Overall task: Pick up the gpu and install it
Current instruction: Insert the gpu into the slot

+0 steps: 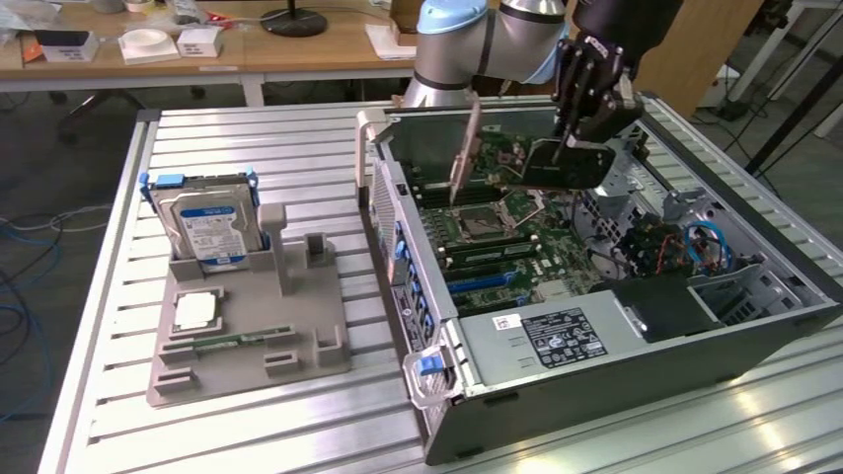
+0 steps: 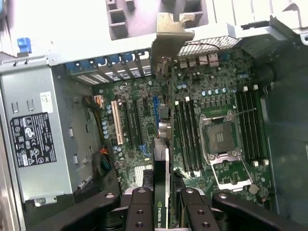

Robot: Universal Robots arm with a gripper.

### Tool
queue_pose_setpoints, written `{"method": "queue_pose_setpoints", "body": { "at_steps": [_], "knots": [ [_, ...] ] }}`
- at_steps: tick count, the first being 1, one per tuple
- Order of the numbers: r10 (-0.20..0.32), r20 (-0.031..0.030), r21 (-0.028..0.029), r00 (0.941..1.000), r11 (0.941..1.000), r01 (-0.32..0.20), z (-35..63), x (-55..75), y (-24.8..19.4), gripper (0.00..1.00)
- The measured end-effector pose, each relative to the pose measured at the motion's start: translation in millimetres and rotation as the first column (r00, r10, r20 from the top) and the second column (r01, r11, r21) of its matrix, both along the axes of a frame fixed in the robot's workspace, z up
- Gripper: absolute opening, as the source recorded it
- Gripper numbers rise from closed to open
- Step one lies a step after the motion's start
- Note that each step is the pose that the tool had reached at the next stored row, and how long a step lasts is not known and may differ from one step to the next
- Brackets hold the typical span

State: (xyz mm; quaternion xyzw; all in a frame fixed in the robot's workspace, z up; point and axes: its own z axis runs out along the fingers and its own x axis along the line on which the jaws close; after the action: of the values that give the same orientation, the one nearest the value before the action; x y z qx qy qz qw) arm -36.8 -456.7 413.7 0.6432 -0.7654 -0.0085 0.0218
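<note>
My gripper (image 1: pixel 570 148) hangs over the open computer case (image 1: pixel 737 336), shut on the gpu (image 1: pixel 560 166). The card is held upright above the motherboard (image 1: pixel 495 247), black cooler facing the exterior view's front. Its silver-beige end bracket (image 1: pixel 464 148) points toward the case's rear wall. In the wrist view the gpu (image 2: pixel 162 159) appears edge-on between my black fingers (image 2: pixel 139 209), with its bracket (image 2: pixel 171 33) at the far end. It hovers over the expansion slots (image 2: pixel 137 120), apart from the board.
A grey fixture (image 1: pixel 251 336) on the slatted table (image 1: pixel 264 138) at the exterior view's left holds a blue-labelled hard drive (image 1: pixel 200 222), a processor (image 1: pixel 197 311) and a memory stick (image 1: pixel 244 342). Inside the case are the power supply (image 1: pixel 560 336), memory slots (image 2: pixel 190 139) and processor socket (image 2: pixel 220 139).
</note>
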Motion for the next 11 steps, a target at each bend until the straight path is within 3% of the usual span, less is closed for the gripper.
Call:
{"method": "queue_pose_setpoints", "body": {
  "at_steps": [6,11],
  "knots": [
    [0.078,0.0,0.0,0.997,0.997,-0.078,-0.1,0.2,0.0,0.26],
    [0.141,0.0,0.0,0.9899,0.9899,-0.141,-0.1,0.4,0.0,0.26]
  ]
}}
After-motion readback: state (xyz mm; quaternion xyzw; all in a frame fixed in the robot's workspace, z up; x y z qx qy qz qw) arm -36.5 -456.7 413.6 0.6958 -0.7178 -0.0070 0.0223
